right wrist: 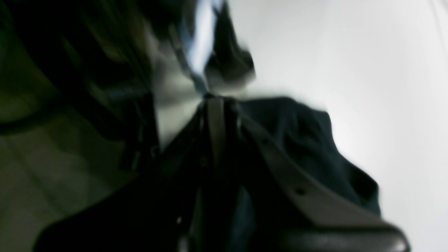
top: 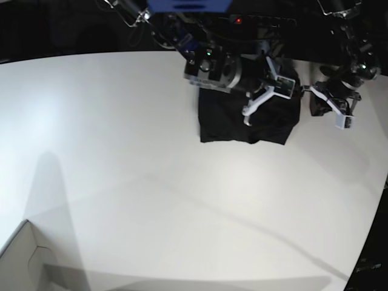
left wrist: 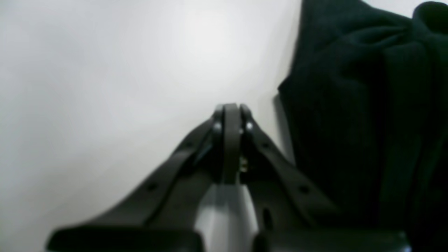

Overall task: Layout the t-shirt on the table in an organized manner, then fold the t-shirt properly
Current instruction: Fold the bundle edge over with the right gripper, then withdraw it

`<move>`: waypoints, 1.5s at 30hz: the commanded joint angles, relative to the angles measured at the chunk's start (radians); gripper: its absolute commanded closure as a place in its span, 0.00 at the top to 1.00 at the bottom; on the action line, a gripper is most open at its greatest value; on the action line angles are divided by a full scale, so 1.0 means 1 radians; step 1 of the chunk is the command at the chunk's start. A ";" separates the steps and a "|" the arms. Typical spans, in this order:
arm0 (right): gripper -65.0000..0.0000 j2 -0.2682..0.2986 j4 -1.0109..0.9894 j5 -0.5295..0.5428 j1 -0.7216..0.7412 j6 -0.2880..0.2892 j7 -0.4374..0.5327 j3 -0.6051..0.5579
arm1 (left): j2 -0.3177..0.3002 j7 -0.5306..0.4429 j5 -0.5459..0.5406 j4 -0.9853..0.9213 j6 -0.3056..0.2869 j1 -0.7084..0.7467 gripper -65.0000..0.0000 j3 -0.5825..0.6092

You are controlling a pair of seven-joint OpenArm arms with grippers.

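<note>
The black t-shirt (top: 242,124) lies as a compact, roughly square bundle on the far right part of the white table (top: 151,182). In the right wrist view my right gripper (right wrist: 214,101) is shut, with rumpled black cloth (right wrist: 308,140) just beside and under its fingers; blur hides whether it pinches any fabric. In the base view it hangs over the bundle's upper right. My left gripper (left wrist: 231,108) is shut with nothing in it, over bare table. The t-shirt's edge (left wrist: 350,105) is close on its right.
A pale box corner (top: 24,260) pokes in at the table's near left. The table's curved edge (top: 379,200) runs down the right side against dark background. The arms' bases and dark gear (top: 242,24) crowd the far edge behind the t-shirt.
</note>
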 commanded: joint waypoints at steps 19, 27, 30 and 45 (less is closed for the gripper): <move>0.47 0.016 0.174 0.005 -0.091 0.002 0.014 0.099 | -0.115 -0.018 -0.083 0.090 -0.002 0.011 0.04 -0.159; 0.47 0.135 0.292 0.008 -0.217 0.002 0.020 0.377 | -0.005 0.183 -0.186 0.280 -0.001 -0.088 0.49 -0.152; 0.47 0.156 0.335 0.008 -0.265 0.002 0.020 0.469 | 0.073 0.234 -0.186 0.292 0.001 -0.117 0.55 -0.144; 0.47 0.161 0.364 0.008 -0.337 0.004 0.018 0.583 | 0.165 0.234 0.092 0.248 0.002 -0.112 0.54 0.122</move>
